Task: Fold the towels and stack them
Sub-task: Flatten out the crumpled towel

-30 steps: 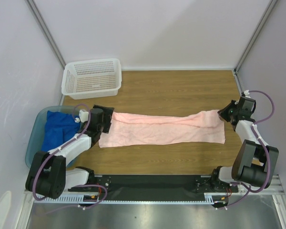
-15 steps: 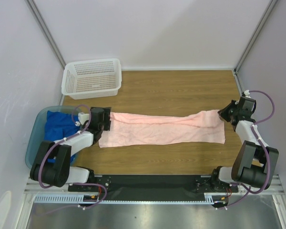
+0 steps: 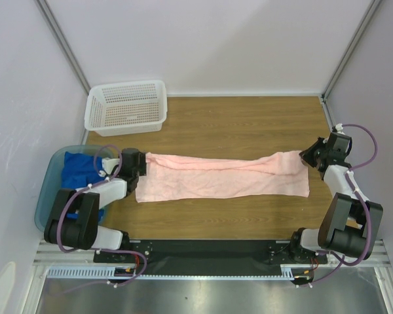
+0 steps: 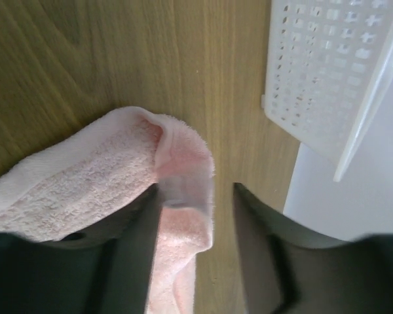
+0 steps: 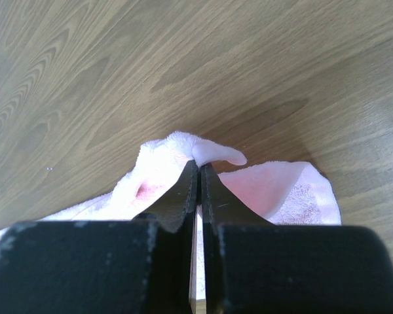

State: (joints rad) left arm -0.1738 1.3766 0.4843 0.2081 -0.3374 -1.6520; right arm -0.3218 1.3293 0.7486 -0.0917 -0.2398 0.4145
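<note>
Pink terry cloth, soft and looped, lies as one long, loosely folded band (image 3: 223,176) across the wood-grain surface (image 3: 249,124), reaching from one arm to the other. Its near edge runs fairly straight, while its far edge narrows and wrinkles toward the right end.

The right hand (image 5: 198,167) is closed tight on the towel's far right corner. Its two black fingers are pressed flat together, and a small rounded nub of pile pokes out past their tips, with the cloth bunched up around them.

The left hand (image 4: 195,196) sits at the towel's far left corner with its dark fingers (image 4: 255,248) apart. A rolled, hemmed fold of pink cloth stands between them. It touches one finger, and bare wood shows between it and the other, so nothing is clamped.

A royal blue towel (image 3: 78,171) lies crumpled in the translucent teal tub (image 3: 49,190), which sits off the surface's left edge beside the left arm. A white plastic basket (image 3: 126,108), rectangular and perforated with small square holes, stands at the far left corner of the surface, well apart from the pink towel.
</note>
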